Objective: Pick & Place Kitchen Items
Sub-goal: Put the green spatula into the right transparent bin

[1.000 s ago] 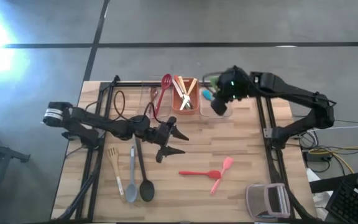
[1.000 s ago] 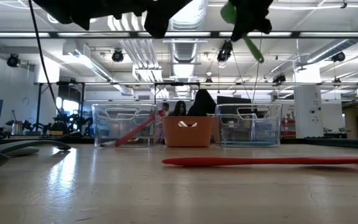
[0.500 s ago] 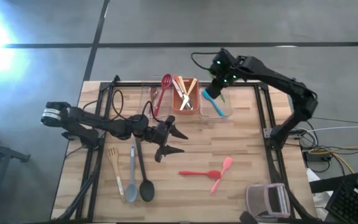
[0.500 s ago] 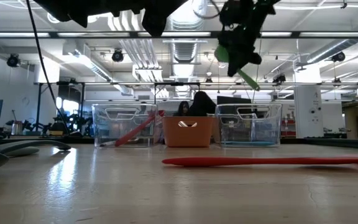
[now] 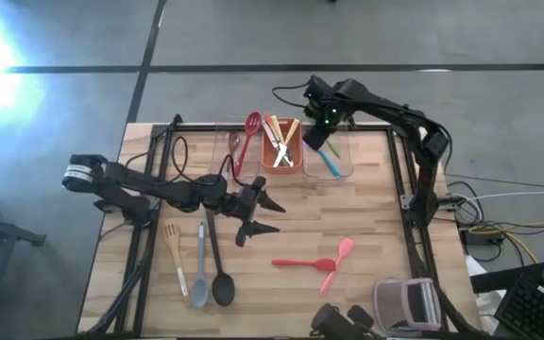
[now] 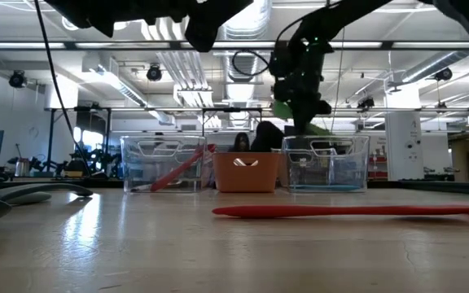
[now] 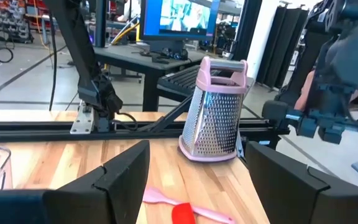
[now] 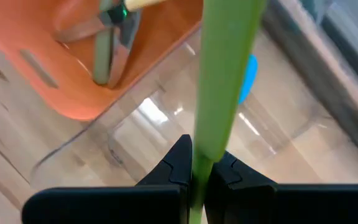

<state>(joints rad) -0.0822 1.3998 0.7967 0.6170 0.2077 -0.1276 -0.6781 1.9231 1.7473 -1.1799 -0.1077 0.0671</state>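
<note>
Right claw (image 8: 195,163) clenched on 1 green spoon (image 8: 224,81) over clear bin (image 5: 330,159); left claw (image 5: 270,215) released.

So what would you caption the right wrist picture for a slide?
Right gripper shut on a green spoon, holding it over the clear bin beside the orange bin.

A pale butcher-block wooden table (image 5: 366,212) with a faintly glossy surface is seen. Clear glossy plastic is shown by the transparent rectangular bin (image 8: 185,118), and smooth orange plastic by the orange bin (image 8: 67,68). The green spoon handle (image 8: 225,68) appears to be matt plastic. Perforated shiny metal forms the pink-trimmed grater (image 7: 215,112).
</note>
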